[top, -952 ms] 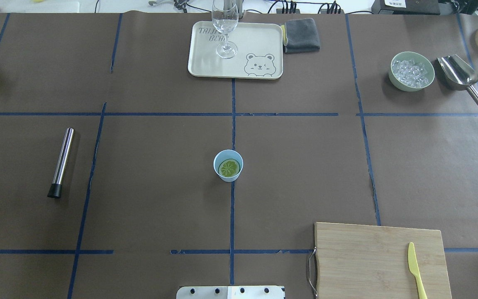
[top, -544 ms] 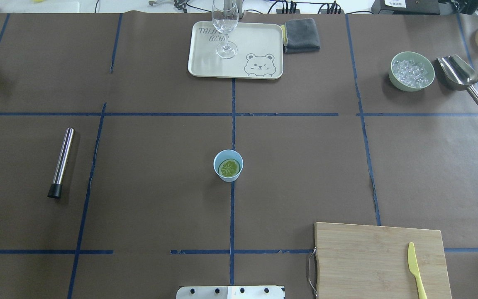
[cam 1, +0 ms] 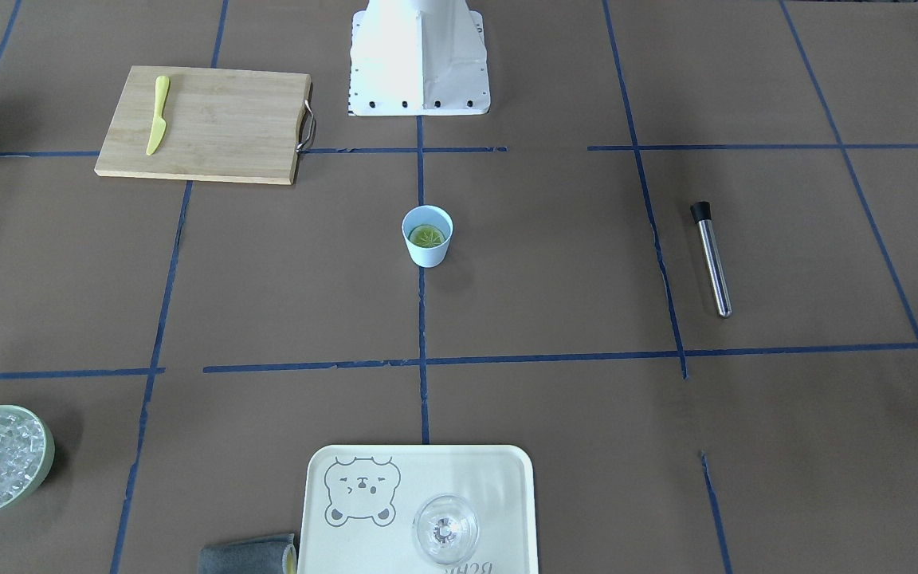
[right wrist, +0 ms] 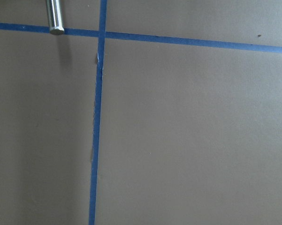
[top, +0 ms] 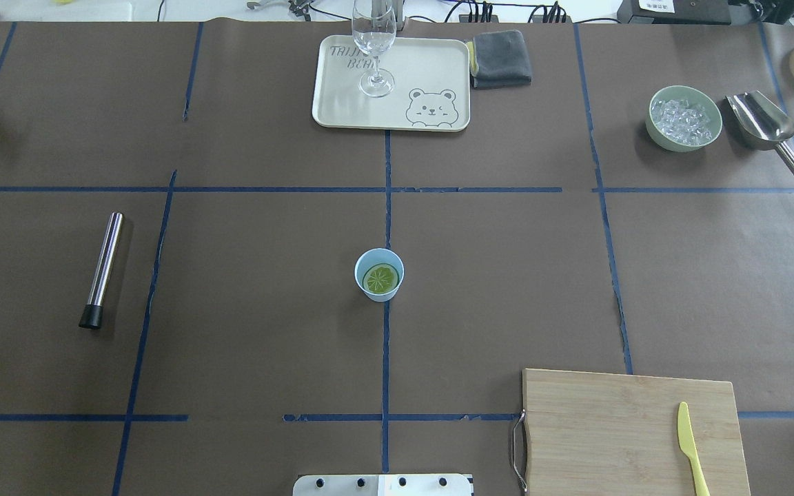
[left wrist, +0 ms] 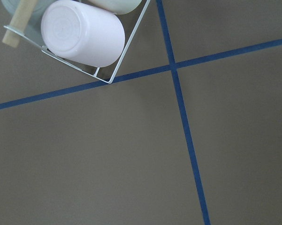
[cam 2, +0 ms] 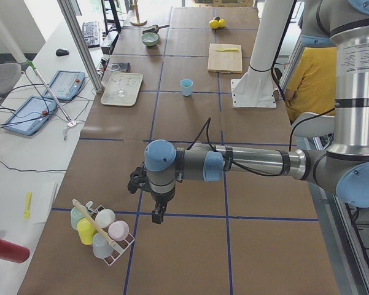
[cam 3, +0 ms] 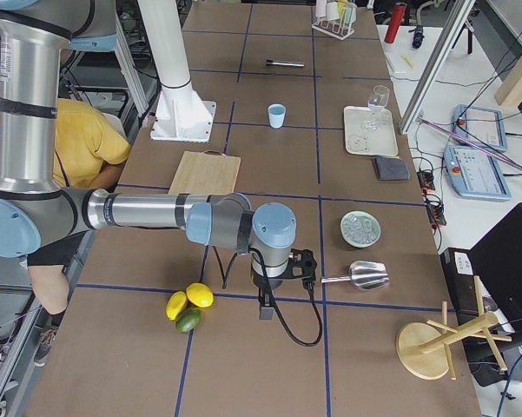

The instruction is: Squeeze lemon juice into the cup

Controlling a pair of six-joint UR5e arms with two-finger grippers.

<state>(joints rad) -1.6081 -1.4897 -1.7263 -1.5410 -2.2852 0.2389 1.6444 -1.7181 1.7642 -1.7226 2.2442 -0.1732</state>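
The light-blue cup (top: 378, 296) stands upright at the table's middle, on a blue tape line; it also shows in the front view (cam 1: 427, 253) and both side views (cam 2: 186, 87) (cam 3: 277, 115). The round lemon slice (top: 380, 278) lies flat inside it, cut face up (cam 1: 427, 235). Both grippers are far from the cup. The left gripper (cam 2: 156, 215) hangs over the table's left end beside a cup rack. The right gripper (cam 3: 263, 308) hangs over the right end. I cannot tell whether either is open or shut.
A tray (top: 431, 69) with a clear glass (top: 373, 41) and a grey cloth (top: 502, 58) are at the back. A bowl of ice (top: 684, 118) and scoop (top: 762, 127) are back right. A cutting board (top: 611, 427) with yellow knife (top: 690, 448) is front right. A metal tube (top: 103, 269) lies left.
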